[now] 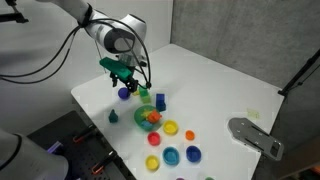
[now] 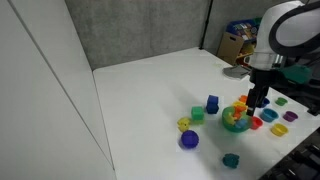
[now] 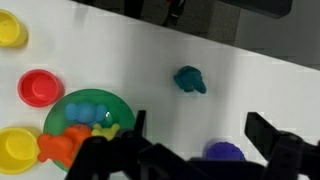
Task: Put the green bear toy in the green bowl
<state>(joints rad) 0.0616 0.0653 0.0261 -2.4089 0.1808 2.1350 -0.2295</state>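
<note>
The green bear toy point(image 3: 189, 79) is a small teal figure lying on the white table, also seen in both exterior views point(image 1: 114, 117) point(image 2: 231, 160). The green bowl point(image 3: 112, 100) holds several small coloured toys and also shows in both exterior views point(image 1: 141, 115) point(image 2: 236, 126). My gripper point(image 3: 200, 135) is open and empty above the table, between the bowl and a purple ball point(image 3: 225, 152). The bear lies just beyond the open fingers, apart from them. In both exterior views the gripper point(image 1: 126, 78) point(image 2: 258, 102) hangs above the toys.
Red point(image 3: 40, 87) and yellow point(image 3: 10, 28) cups lie beside the bowl. More cups point(image 1: 171, 127) lie towards the table's near edge. A light-green block point(image 2: 198, 114) and a blue piece point(image 2: 212, 104) stand close by. A grey object point(image 1: 255, 135) lies apart on the table.
</note>
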